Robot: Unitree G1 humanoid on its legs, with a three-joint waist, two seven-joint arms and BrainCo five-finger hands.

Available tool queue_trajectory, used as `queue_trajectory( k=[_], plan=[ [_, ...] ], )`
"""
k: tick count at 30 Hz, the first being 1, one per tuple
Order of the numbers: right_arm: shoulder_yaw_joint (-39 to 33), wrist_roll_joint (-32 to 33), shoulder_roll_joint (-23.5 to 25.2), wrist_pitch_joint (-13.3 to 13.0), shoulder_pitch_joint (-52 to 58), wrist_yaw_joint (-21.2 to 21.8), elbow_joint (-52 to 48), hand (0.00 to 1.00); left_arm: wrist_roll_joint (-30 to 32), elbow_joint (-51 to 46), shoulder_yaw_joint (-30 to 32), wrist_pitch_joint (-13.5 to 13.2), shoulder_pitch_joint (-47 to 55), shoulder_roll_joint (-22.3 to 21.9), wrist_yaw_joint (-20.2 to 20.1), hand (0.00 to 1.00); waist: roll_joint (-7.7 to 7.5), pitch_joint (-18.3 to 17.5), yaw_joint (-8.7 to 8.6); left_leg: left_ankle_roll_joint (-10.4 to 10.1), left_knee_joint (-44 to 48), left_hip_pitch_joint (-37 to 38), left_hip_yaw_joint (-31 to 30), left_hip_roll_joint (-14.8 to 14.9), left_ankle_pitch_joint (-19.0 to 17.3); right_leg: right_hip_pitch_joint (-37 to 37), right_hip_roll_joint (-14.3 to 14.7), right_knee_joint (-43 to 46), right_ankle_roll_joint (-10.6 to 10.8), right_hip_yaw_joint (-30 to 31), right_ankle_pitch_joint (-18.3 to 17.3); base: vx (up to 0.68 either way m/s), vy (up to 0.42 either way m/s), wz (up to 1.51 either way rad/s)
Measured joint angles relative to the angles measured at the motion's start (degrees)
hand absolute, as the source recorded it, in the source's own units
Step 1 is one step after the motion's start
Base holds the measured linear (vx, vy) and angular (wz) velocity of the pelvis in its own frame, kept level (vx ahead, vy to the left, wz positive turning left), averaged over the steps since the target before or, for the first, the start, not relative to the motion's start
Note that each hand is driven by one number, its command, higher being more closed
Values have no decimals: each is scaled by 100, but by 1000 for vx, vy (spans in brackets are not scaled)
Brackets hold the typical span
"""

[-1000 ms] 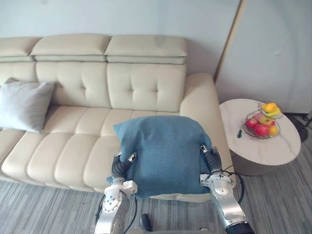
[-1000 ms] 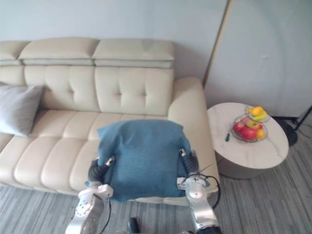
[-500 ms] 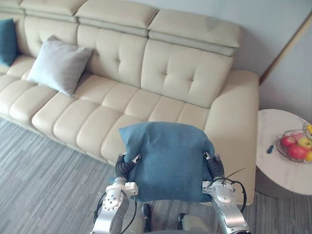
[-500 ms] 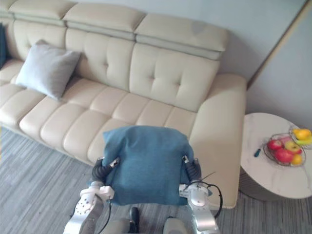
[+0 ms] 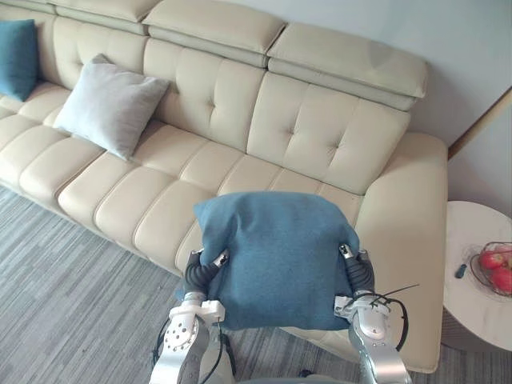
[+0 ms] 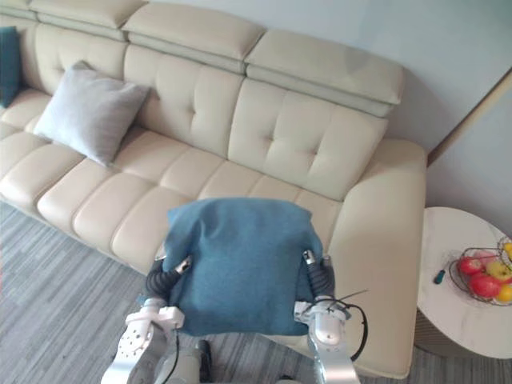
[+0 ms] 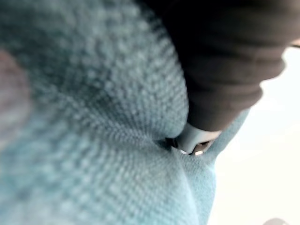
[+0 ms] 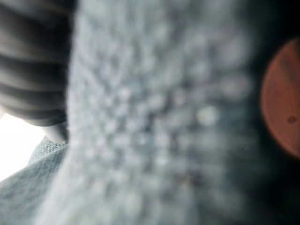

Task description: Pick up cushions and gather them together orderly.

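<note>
The blue knitted square cushion is carried between left hand and right hand; their fingers pinch its sides. At ten o'clock, grey fabric cushion and dark blue cushion lie on cream leather sofa; I judge the gathering is not done.

Cushion before sofa; table right

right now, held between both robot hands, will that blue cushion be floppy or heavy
Probably soft: the blue cushion dents where the left robot hand and right robot hand pinch its sides. Likely light, since a pinch at each side seems to hold it up. Its knit cover looks grippy.
</note>
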Motion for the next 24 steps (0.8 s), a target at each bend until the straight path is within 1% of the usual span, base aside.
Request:
queue_trajectory(
  k=[1,2,3,4,5,6,7,8,9,10,11,12,13,14,15,16,17,18,19,20,21,22,23,24],
  plan=[
    [-33,-1,2,-1,1,5,0,100,0,0,-36,-1,-11,17,0,100,0,0,-5,11,-30,84,53,-27,-41,-71,-8,185,1,59,-1,77,211,-73],
    [-114,-6,-4,-1,13,7,1,100,1,0,-141,-4,-65,62,0,100,-16,9,-13,43,-195,339,240,-46,-69,-404,-26,930,5,200,-4,36,188,-59],
    [-128,-8,-2,-1,14,7,4,100,1,0,-176,-8,-101,109,0,100,-68,39,-15,59,-314,534,364,-96,-77,-711,-62,1534,7,247,-3,11,109,-60],
    [-127,-17,4,-2,10,10,19,100,2,0,-181,-12,-120,149,0,100,-110,52,-17,91,-400,659,466,-130,-97,-893,-88,1914,15,270,1,-3,93,-58],
    [-103,-52,14,-2,9,17,80,100,2,2,-180,-11,-111,215,6,100,-176,43,-24,124,-475,863,670,-157,-167,-1175,-148,2521,110,294,-12,12,60,-63],
    [-85,-55,12,-3,7,25,173,100,3,4,-180,-9,-102,218,10,100,-154,50,-40,169,-505,1022,782,-148,-306,-1319,-108,2743,207,223,-213,23,65,-63],
    [-85,-55,15,-4,-3,33,235,100,4,4,-180,-9,-102,217,10,100,-172,38,-40,147,-522,1076,821,-142,-365,-1405,-70,2759,239,114,-348,47,22,-58],
    [-84,-54,15,-4,-8,56,311,100,19,5,-177,-11,-108,221,9,100,-192,17,-38,124,-584,1168,880,-126,-416,-1592,65,2648,237,-106,-541,70,-10,-47],
    [-81,-52,0,-15,-10,60,371,100,50,22,-182,-12,-108,227,9,100,-200,4,-94,59,-715,1236,923,-121,-396,-1714,260,2185,146,-277,-494,82,-25,-33],
    [-75,-51,1,-26,-16,62,432,100,56,43,-184,-13,-109,238,8,100,-216,-18,-141,-27,-782,1239,925,-145,-348,-1741,360,1822,73,-359,-391,121,-44,3],
    [-47,-46,1,-36,-22,62,553,100,111,76,-190,-12,-118,309,8,100,-363,-72,-286,-90,-818,1220,868,-296,-285,-1707,476,1088,-172,-405,169,177,-77,17],
    [-48,-34,-85,-25,-59,61,735,100,112,317,-223,12,-184,203,6,100,-305,-92,-310,-122,-731,1232,785,-289,-312,-1692,510,1046,-519,-456,212,274,-76,15],
    [-57,-16,-120,-1,-21,61,742,100,114,379,-225,53,-186,116,6,100,-151,-96,-307,-154,-637,1189,590,-198,-375,-1623,588,971,-541,-491,205,265,-69,-1],
    [-57,9,-121,-1,-4,61,738,100,114,379,-225,68,-185,94,6,100,-93,-94,-299,-179,-569,1147,528,-151,-420,-1628,613,972,-568,-539,178,284,-87,5],
    [-57,15,-115,29,16,61,736,100,114,379,-222,87,-231,81,6,100,16,-51,-298,-199,-148,915,294,32,-489,-1617,693,975,-618,-685,147,195,-105,13],
    [-57,21,-120,53,27,59,709,100,114,379,-220,89,-248,78,6,100,41,-37,-292,-193,85,803,187,102,-497,-1593,722,970,-619,-743,147,176,-118,23],
    [-57,26,-121,85,53,56,642,100,110,379,-218,92,-247,71,6,100,95,-2,-270,-188,471,692,103,231,-500,-1462,791,918,-640,-812,134,136,-88,17],
    [-54,28,-121,120,161,50,445,100,109,374,-210,92,-230,59,4,100,151,32,-218,-179,1013,624,2,396,-495,-1205,897,814,-723,-840,62,167,-74,-1],
    [-39,28,-124,120,229,47,202,100,109,340,-132,92,-187,-10,2,100,206,60,-122,-156,1577,580,-60,559,-480,-924,990,704,-791,-753,-49,163,-35,-15],
    [-36,27,-125,119,219,44,116,100,109,319,-83,90,-165,-64,1,100,223,53,-88,-71,1853,458,-116,634,-502,-844,1014,657,-808,-722,-79,102,44,-35],
    [-38,23,-129,113,212,24,-18,100,109,265,-73,87,-141,-102,-2,100,210,-50,-11,125,1826,396,-141,711,-666,-838,1023,620,-845,-667,-124,73,85,-37],
    [-46,23,-142,72,151,0,-74,100,110,161,-68,67,-142,-132,-3,100,221,-96,16,220,1333,421,-154,764,-716,-840,1020,606,-859,-595,-143,62,94,-32],
    [-49,21,-156,65,127,-8,-103,100,110,118,-67,53,-151,-149,-4,100,235,-103,14,223,998,417,-192,789,-706,-841,1019,595,-840,-583,-141,75,128,-15],
    [-57,15,-181,64,110,-23,-145,100,111,99,-67,5,-182,-182,-8,100,311,-158,10,66,314,460,-373,759,-627,-862,1014,574,-703,-569,-100,52,149,-9]
  ],
)
